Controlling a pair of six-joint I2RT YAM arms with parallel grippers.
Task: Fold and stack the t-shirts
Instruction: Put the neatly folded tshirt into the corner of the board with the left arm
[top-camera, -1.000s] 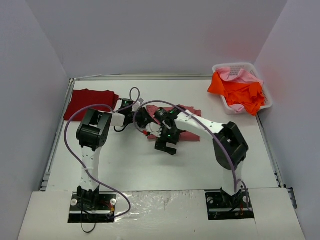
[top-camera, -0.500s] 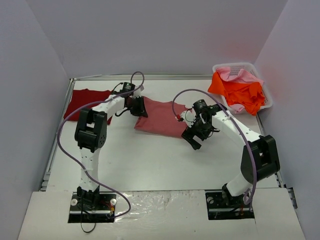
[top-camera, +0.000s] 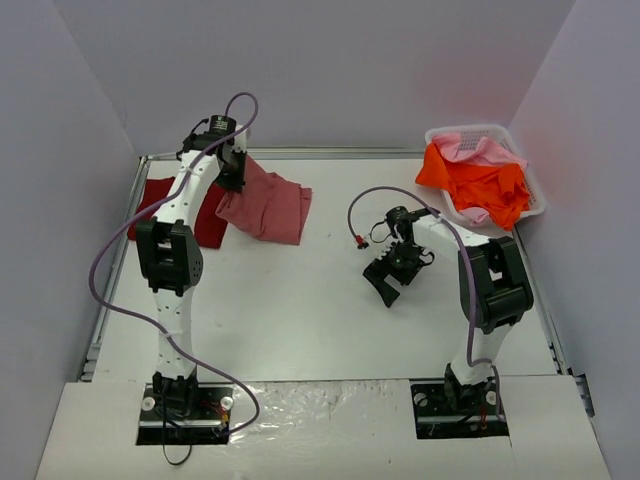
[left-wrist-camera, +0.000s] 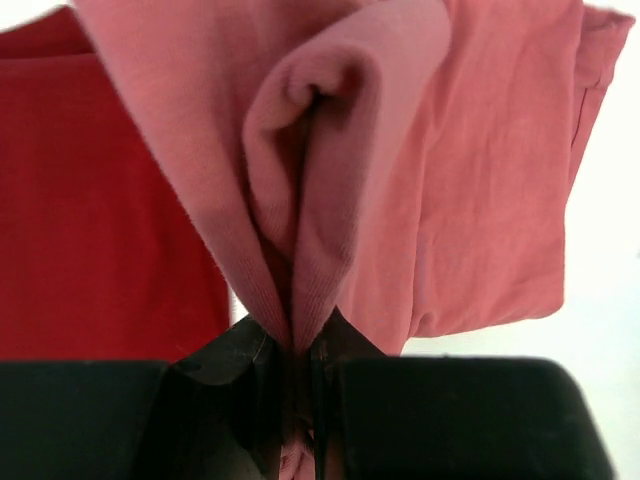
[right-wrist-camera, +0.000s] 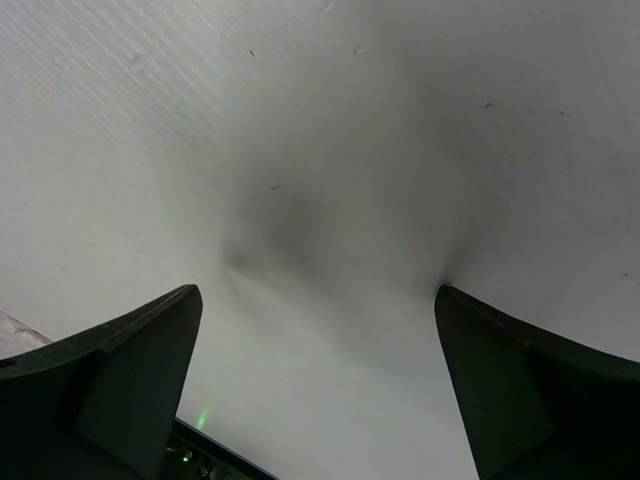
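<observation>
My left gripper (top-camera: 232, 176) is shut on a bunched fold of the muted rose-red t-shirt (top-camera: 268, 206) at the back left. The folded shirt hangs from the jaws and drapes onto the table. In the left wrist view the cloth (left-wrist-camera: 480, 180) is pinched between the black fingers of the left gripper (left-wrist-camera: 300, 345). The dark crimson t-shirt (top-camera: 152, 197) lies folded flat just left of it, also in the left wrist view (left-wrist-camera: 100, 200). My right gripper (top-camera: 386, 284) stands open over bare table, right of centre, with nothing between its fingers (right-wrist-camera: 315, 295).
A white lattice basket (top-camera: 470, 130) at the back right holds a bright orange shirt (top-camera: 485, 185) and a light pink one (top-camera: 470, 150), spilling over its rim. White walls close in the table on three sides.
My left arm carried the rose-red shirt from the table's middle to the back left beside the crimson one. My right gripper drew back to the right, open.
</observation>
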